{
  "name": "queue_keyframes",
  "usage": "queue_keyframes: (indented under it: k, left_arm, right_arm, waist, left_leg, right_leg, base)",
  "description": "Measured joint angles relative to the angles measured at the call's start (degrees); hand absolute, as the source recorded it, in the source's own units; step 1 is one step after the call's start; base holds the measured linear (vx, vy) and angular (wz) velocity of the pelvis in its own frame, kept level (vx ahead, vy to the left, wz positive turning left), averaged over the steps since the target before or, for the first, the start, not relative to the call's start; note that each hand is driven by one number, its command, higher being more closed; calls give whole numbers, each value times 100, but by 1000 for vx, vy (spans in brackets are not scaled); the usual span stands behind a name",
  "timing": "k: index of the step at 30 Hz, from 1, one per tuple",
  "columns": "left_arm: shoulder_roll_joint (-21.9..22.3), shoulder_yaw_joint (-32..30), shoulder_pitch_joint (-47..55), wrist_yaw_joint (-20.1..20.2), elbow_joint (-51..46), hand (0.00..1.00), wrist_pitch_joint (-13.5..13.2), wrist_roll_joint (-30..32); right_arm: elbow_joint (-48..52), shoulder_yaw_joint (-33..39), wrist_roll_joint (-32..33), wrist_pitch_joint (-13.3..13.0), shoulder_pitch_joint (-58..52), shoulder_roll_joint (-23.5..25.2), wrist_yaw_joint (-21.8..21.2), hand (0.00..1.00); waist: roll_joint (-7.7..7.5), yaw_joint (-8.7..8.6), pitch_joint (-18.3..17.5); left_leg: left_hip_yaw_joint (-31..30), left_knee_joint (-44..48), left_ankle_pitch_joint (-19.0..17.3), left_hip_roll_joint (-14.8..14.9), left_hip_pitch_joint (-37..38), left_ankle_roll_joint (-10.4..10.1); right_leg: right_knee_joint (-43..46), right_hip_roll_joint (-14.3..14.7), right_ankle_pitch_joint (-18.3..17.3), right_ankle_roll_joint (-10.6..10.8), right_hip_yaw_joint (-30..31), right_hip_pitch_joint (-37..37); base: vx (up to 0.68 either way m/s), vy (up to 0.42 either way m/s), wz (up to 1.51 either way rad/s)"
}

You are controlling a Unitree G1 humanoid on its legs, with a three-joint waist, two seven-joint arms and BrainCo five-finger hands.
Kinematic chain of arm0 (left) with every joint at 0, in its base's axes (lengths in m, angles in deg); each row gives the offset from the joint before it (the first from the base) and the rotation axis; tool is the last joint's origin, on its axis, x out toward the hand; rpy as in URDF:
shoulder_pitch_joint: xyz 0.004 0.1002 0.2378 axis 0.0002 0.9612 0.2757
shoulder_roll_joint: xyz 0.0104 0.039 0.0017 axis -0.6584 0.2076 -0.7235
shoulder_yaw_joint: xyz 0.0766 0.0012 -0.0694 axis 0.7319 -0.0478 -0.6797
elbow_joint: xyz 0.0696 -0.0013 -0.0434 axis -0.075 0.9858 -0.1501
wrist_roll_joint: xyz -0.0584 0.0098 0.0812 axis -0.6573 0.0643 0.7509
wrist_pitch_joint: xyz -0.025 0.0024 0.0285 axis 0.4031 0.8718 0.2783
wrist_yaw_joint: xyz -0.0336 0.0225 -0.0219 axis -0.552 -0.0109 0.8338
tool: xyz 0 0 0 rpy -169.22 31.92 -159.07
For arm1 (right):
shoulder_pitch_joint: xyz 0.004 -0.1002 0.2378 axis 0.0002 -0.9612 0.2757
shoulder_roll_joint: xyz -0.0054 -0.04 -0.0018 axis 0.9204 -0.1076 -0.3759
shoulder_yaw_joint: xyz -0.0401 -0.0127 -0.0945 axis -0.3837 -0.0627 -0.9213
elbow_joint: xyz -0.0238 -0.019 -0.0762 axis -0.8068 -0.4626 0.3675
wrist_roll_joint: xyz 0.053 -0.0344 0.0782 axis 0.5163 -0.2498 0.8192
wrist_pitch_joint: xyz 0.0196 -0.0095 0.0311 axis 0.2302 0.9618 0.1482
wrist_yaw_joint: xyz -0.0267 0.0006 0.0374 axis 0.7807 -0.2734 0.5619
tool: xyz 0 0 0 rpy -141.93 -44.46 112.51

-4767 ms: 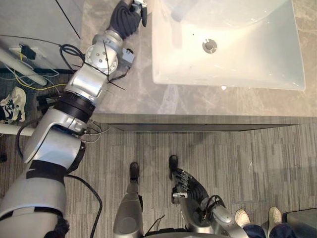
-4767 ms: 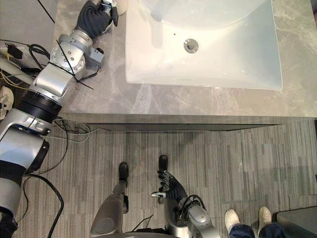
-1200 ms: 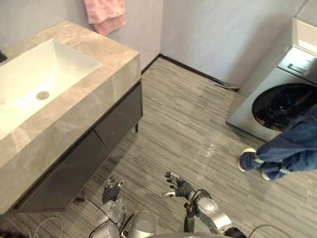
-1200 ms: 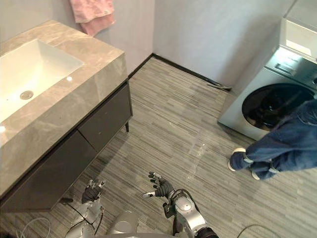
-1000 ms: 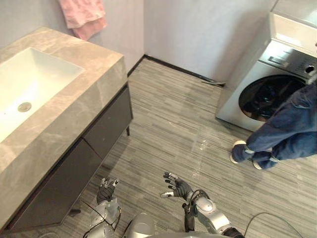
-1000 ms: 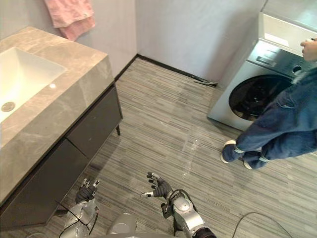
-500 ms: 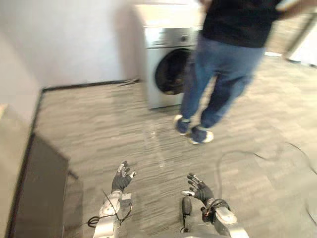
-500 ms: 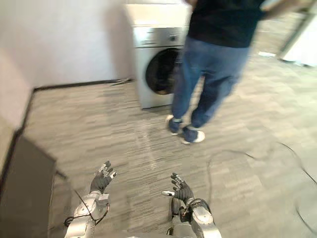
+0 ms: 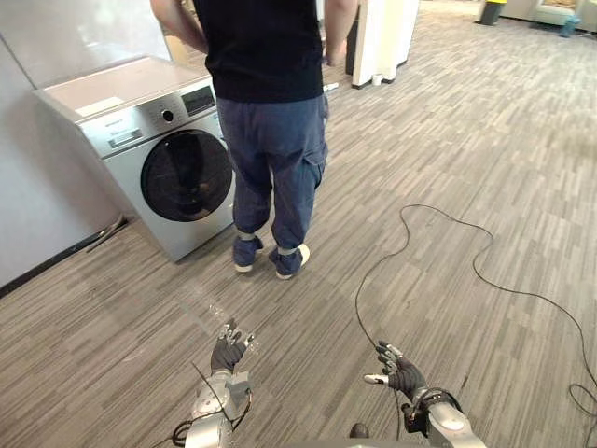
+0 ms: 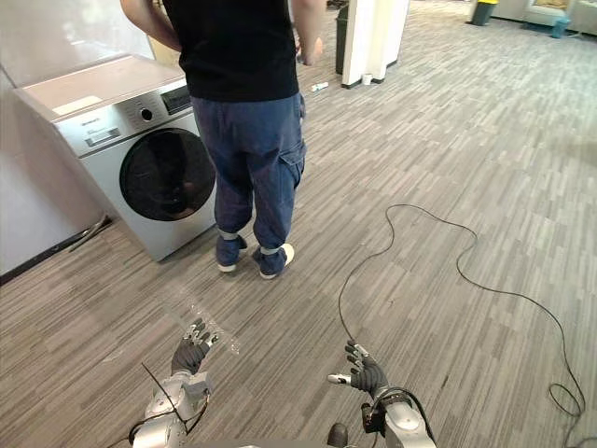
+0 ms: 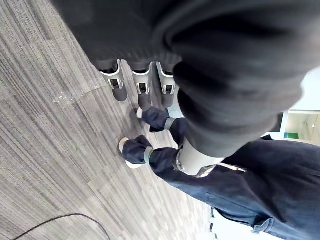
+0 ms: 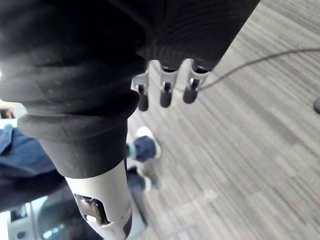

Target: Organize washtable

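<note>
Both arms reach forward at low height, forearms roughly parallel and well apart. The left robot hand (image 9: 227,351) points ahead, its fingers (image 11: 141,92) straight and slightly fanned. The right robot hand (image 9: 401,375) likewise has its fingers (image 12: 163,96) extended, with the thumb (image 9: 372,380) standing out sideways toward the left robot hand. Both hands are empty; dark ribbed covers sheathe the wrists.

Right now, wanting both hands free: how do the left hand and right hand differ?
The left hand points its fingers ahead toward the person's shoes; the right hand angles its fingers inward, thumb out sideways. The left hand hangs nearer the washing machine, the right hand farther off. Both are open and hold nothing.
</note>
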Motion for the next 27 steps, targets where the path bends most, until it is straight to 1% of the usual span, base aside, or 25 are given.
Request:
queue_keyframes:
  k: [1,2,3,4,5,6,7,8,9,11,12,13,14,15,16,17,18,20,22,23,26,27]
  left_arm:
    - [-49,-55,42,4,54,0,1,-1]
    - [-59,-163,111,7,64,0,1,-1]
    - [-65,-196,142,6,77,0,0,-23]
    - [-56,-217,182,11,88,0,1,-116]
    - [-42,-219,224,16,88,0,0,-120]
    - [117,-265,351,25,103,0,1,-129]
    - [133,-180,396,48,130,0,13,-177]
    - [131,-187,440,99,126,0,18,-197]
    - [128,-217,433,132,102,0,16,-235]
    - [133,-194,439,145,96,0,15,-239]
    - [123,-116,432,177,78,0,15,-241]
    - [85,-116,423,216,96,0,25,-250]
    - [120,-94,444,250,127,0,44,-312]
    - [136,-59,451,257,192,0,64,-349]
    - [118,-21,435,259,180,0,62,-353]
    - [65,-6,430,256,235,0,72,-362]
    - [85,-2,421,254,251,0,85,-374]
    - [81,110,361,254,391,0,117,-456]
    - [76,142,303,249,402,0,121,-465]
    - [55,143,271,247,402,0,120,-494]
    - [-8,211,190,245,402,0,116,-572]
    - [-151,472,243,243,537,0,119,-571]
  right_arm:
    - [4,1,15,2,-30,55,-28,0]
    - [14,0,18,2,-27,117,-43,0]
    - [22,-5,33,3,-32,150,-42,0]
    - [37,-6,74,2,-13,182,-42,0]
    - [54,-5,86,-6,15,174,-42,0]
    - [42,-10,198,-15,174,170,-26,0]
    - [-56,-7,244,-20,340,142,-22,0]
    - [-251,-13,283,-25,511,178,-20,0]
    - [-550,4,290,-23,660,245,-20,0]
    - [-627,4,299,-10,628,299,-12,0]
    - [-650,26,384,-5,521,322,-1,0]
    - [-680,25,430,8,477,360,11,0]
    - [-684,17,487,34,360,446,13,0]
    - [-700,24,518,67,242,459,15,0]
    - [-706,25,518,75,210,474,13,0]
    - [-739,36,515,73,195,497,19,0]
    - [-755,46,515,73,221,499,22,0]
    - [-752,54,516,53,252,497,26,0]
    - [-754,36,515,55,262,495,24,0]
    - [-756,1,513,56,275,500,20,0]
    - [-760,-10,490,56,283,498,13,0]
    - [-1213,-208,396,67,540,712,-34,0]
  waist:
    - [44,-10,25]
    - [-15,-20,44]
    - [-56,-32,46]
    - [-132,-66,69]
    - [-154,-79,97]
    - [-120,13,271]
    - [-54,92,481]
    - [27,193,589]
    - [82,209,658]
    - [122,214,697]
    - [149,235,686]
    - [58,302,669]
    - [76,290,653]
    - [104,267,553]
    - [-8,277,477]
    - [-54,336,392]
    - [-120,339,335]
    - [-75,309,320]
    - [-53,331,305]
    - [-53,330,301]
    - [-62,324,242]
    - [-494,316,102]
  left_leg:
    - [138,121,-129,80,-7,-79]
    - [274,431,-256,214,-61,-229]
    - [230,741,-259,239,-134,-230]
    - [-108,1467,-222,290,-498,-163]
    - [-407,2009,-162,333,-773,1]
    - [-1323,3585,202,263,-1601,581]
    - [-1852,4038,103,118,-1768,513]
    - [-2229,4125,-166,5,-1923,276]
    - [-2431,3796,-378,-46,-2191,164]
    - [-2514,3256,-378,-38,-2343,165]
    - [-2680,2336,-314,-42,-2286,94]
    - [-2480,2164,-310,-72,-2170,145]
    - [-2257,1809,-205,-80,-2008,346]
    - [-2248,1617,-150,-88,-1962,350]
    - [-2232,1527,-132,-174,-1923,338]
    - [-2130,1409,-69,-289,-1886,351]
    - [-2104,1344,-40,-313,-1850,374]
    - [-2092,980,105,-469,-1635,425]
    - [-2093,809,151,-530,-1534,451]
    - [-2091,736,185,-552,-1450,484]
    - [-2094,500,262,-641,-1202,496]
    - [-2056,9,558,-1247,-1057,827]
  right_leg:
    - [-1,84,-23,28,128,-42]
    - [-2,183,-80,39,287,-96]
    - [0,208,-90,33,354,-139]
    - [1,234,-86,28,461,-210]
    - [15,275,-86,27,555,-244]
    - [109,366,17,-146,1079,-293]
    - [232,491,28,-220,1442,-295]
    - [255,581,14,-240,1726,-336]
    - [170,589,17,-245,1932,-412]
    - [46,556,18,-244,1950,-417]
    - [8,513,41,-171,1954,-472]
    - [4,428,113,-30,2002,-477]
    - [33,346,48,142,2030,-482]
    - [133,286,80,89,1850,-443]
    - [162,184,78,94,1840,-371]
    - [27,48,68,254,1918,-315]
    - [26,21,85,289,1930,-322]
    - [27,-108,45,357,1915,-320]
    - [27,-146,46,377,1892,-298]
    - [27,-159,55,391,1885,-266]
    - [25,-219,99,454,1837,-153]
    - [-5,-720,133,627,1425,-263]
  base:
    - [-93,56,-69]
    - [-95,44,-71]
    - [-56,15,-66]
    - [-19,-61,-50]
    - [28,-47,-124]
    - [6,10,-168]
    - [-18,107,-213]
    - [-103,145,-198]
    - [-102,112,-152]
    - [-92,121,-91]
    - [-56,155,-89]
    - [-10,186,-104]
    - [93,166,-53]
    - [155,168,-24]
    - [273,184,-10]
    - [238,132,-22]
    - [231,136,-15]
    - [138,109,3]
    - [98,113,1]
    - [95,139,-1]
    - [53,106,-5]
    - [17,51,-3]
